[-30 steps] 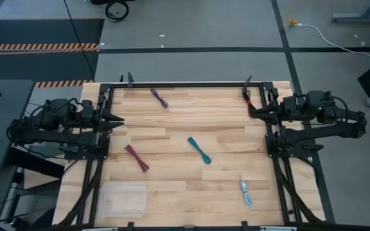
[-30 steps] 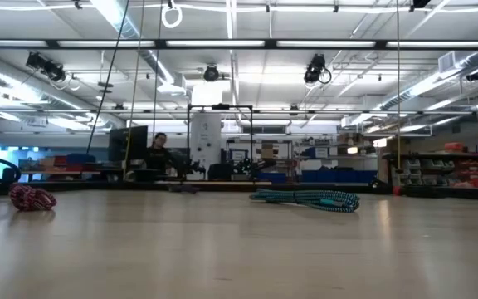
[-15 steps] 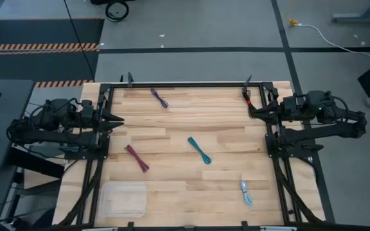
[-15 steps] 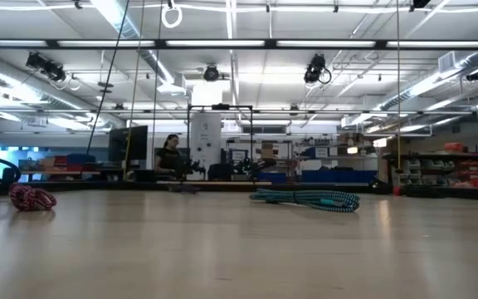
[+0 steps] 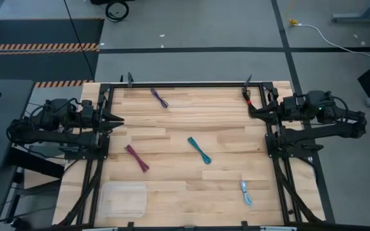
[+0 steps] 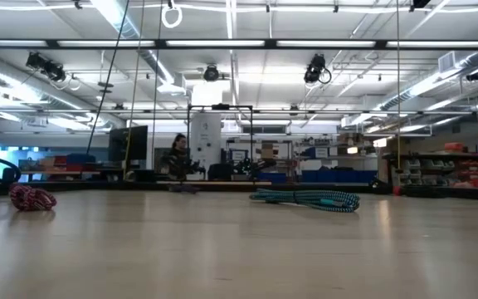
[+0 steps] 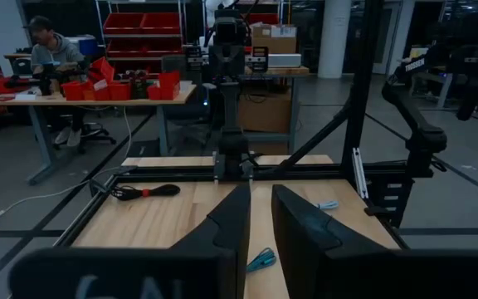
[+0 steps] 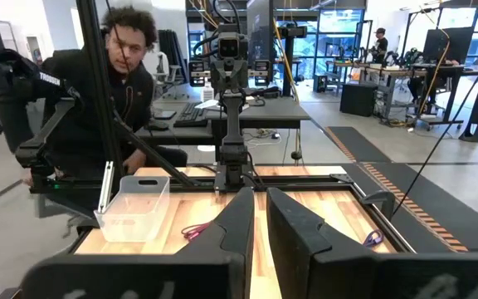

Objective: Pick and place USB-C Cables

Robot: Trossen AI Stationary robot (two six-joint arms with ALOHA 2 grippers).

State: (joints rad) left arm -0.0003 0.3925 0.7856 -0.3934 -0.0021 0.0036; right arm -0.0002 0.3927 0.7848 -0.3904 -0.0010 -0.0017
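Observation:
Five small cable bundles lie flat on the wooden table. The purple cable (image 5: 159,98) is near the far edge, the black-and-red cable (image 5: 247,96) is at the far right corner, the teal cable (image 5: 199,150) is in the middle, the maroon cable (image 5: 136,158) is left of it, and the light blue cable (image 5: 246,192) is near right. My left gripper (image 5: 115,120) waits slightly open at the table's left edge. My right gripper (image 5: 254,110) waits slightly open at the right edge, close to the black-and-red cable. Neither touches a cable.
A clear plastic container (image 5: 124,197) stands at the near left corner and also shows in the right wrist view (image 8: 135,208). A black frame (image 5: 185,84) runs along the table's far edge and sides. A person (image 8: 123,91) sits beyond the table's left side.
Both arms and all the cables have stayed where they were. A person far behind the table has walked a little to the right in the low view.

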